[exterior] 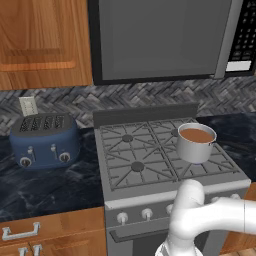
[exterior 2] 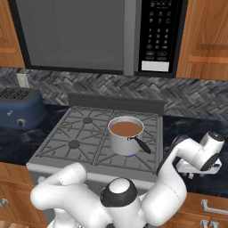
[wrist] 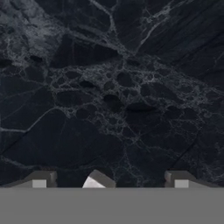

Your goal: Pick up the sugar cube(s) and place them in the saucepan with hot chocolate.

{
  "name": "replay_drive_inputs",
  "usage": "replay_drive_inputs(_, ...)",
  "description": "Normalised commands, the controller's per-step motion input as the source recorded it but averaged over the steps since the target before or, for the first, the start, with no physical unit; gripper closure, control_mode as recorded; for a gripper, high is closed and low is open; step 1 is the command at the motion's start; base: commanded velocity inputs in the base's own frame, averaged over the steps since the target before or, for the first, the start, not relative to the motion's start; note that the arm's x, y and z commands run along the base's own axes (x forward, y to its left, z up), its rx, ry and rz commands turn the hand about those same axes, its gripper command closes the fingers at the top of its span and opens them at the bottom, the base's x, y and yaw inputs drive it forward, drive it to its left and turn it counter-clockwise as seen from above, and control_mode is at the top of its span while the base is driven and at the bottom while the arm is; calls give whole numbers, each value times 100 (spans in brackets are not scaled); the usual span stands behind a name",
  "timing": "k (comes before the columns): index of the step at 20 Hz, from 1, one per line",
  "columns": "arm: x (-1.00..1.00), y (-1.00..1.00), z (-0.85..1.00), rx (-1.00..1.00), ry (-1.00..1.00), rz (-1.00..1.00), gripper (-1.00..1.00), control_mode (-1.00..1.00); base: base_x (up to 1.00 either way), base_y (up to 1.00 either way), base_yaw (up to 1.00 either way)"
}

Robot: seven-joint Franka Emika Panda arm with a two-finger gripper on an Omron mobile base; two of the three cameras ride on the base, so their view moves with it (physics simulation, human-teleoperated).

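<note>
My gripper (wrist: 109, 181) hangs spread over the sugar cube (wrist: 98, 180) on dark counter (wrist: 109, 96); an off-centre pinch could flick it away.

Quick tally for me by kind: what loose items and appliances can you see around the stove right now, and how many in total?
Small round silver-grey metal saucepan with brown hot chocolate: 1
Small white sugar cube between the fingertips: 1
Dark blue four-slot toaster: 1
Grey gas stove with grey grates: 1
Black and grey microwave above the stove: 1
Total: 5
</note>
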Motion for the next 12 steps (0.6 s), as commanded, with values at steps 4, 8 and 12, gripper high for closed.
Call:
replay_drive_inputs(4, -17, 0, -3, 0, 0, -1, -100, -100, 0, 0, 0)
replay_drive_inputs(8, -19, 0, -4, 0, 1, -2, -100, -100, 0, 0, 0)
replay_drive_inputs(12, -5, 0, -1, 0, 0, -1, -100, -100, 0, 0, 0)
